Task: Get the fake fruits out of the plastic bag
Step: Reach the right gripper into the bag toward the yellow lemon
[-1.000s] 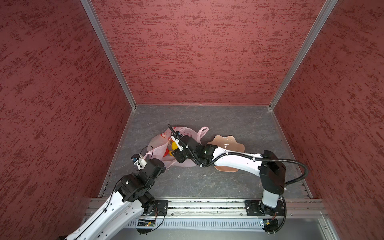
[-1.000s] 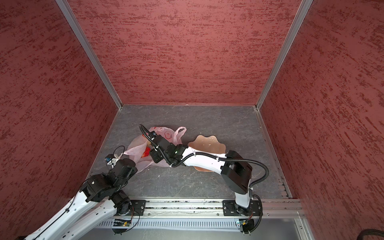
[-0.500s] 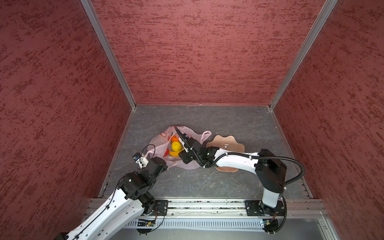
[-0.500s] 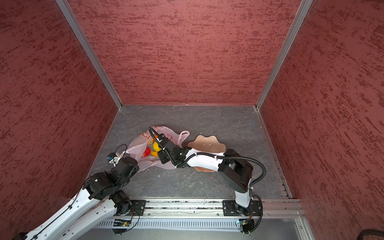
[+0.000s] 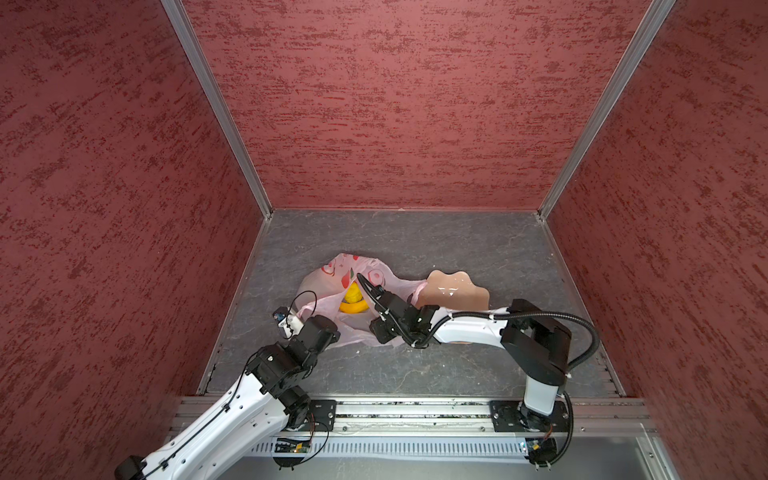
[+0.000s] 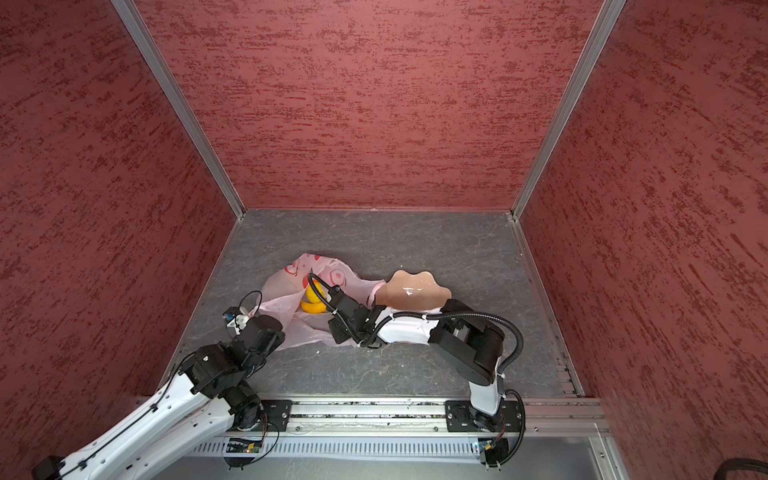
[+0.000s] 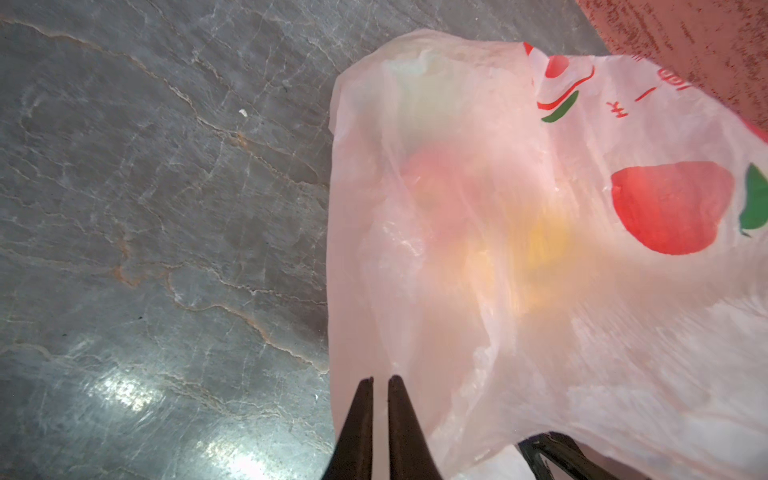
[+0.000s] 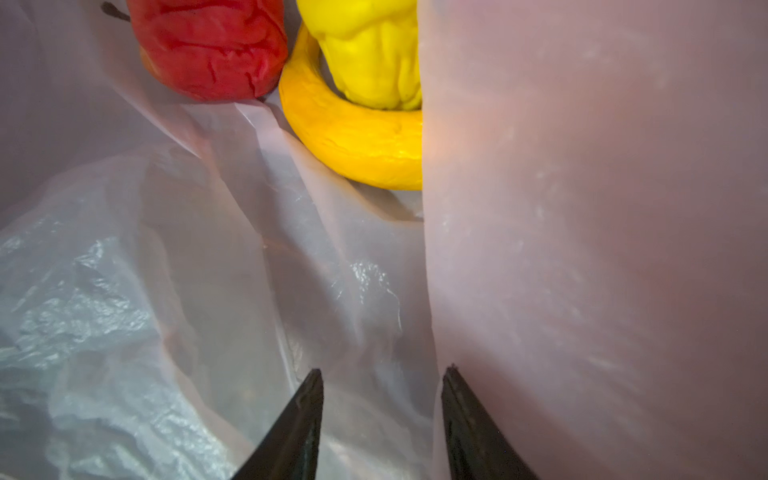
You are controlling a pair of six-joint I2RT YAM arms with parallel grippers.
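Here the left gripper (image 7: 380,386) pinches the thin translucent pink plastic bag (image 7: 457,332); inside it the right gripper (image 8: 382,382), jaws half-spread and empty, faces a wrinkled red toy fruit (image 8: 208,45), lumpy yellow ball (image 8: 374,54) and curved yellow banana (image 8: 353,137).

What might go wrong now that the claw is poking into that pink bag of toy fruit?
1. A fold of the plastic bag hangs right against one finger of the open right gripper; closing might pinch film instead of fruit.
2. The banana curls around the yellow fruit, so pulling one may drag the other.
3. The left gripper appears to pinch only the bag's edge; that could slip.
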